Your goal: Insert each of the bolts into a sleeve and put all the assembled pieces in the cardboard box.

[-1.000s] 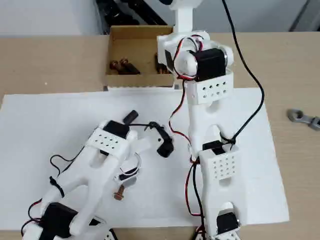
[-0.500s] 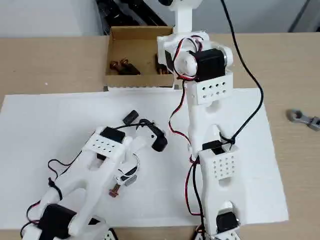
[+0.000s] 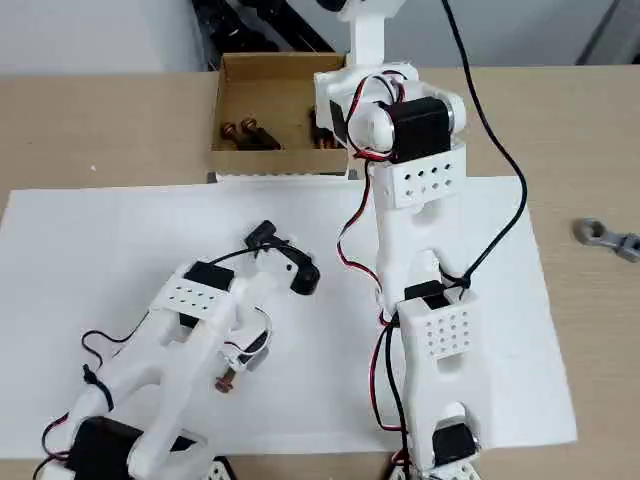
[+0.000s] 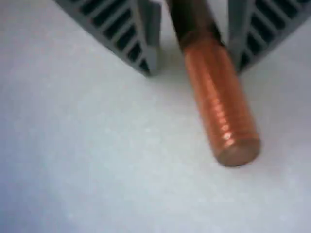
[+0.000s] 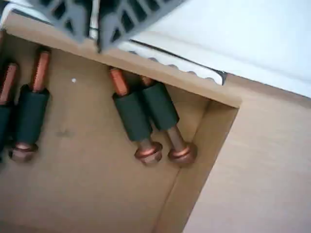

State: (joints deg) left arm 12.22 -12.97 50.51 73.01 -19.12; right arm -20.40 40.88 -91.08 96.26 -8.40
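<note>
Your left pincer (image 4: 194,58) grips a bolt (image 4: 221,111) at 7 o'clock; your right pincer (image 5: 97,26) hangs narrow over the cardboard box (image 5: 197,145).

Tan wooden table (image 3: 100,120); big white paper sheet (image 3: 90,250) lies flat across its middle, near edge close to the table's front edge; small metal tool (image 3: 605,236), looks like a wrench, on bare wood well apart from the sheet at the right edge; dark gear (image 3: 250,25) behind the table's far edge, too cropped to identify

Overhead, wrist close-ups — right shares cardboard box (image 3: 265,98) (image 5: 97,165)
</note>
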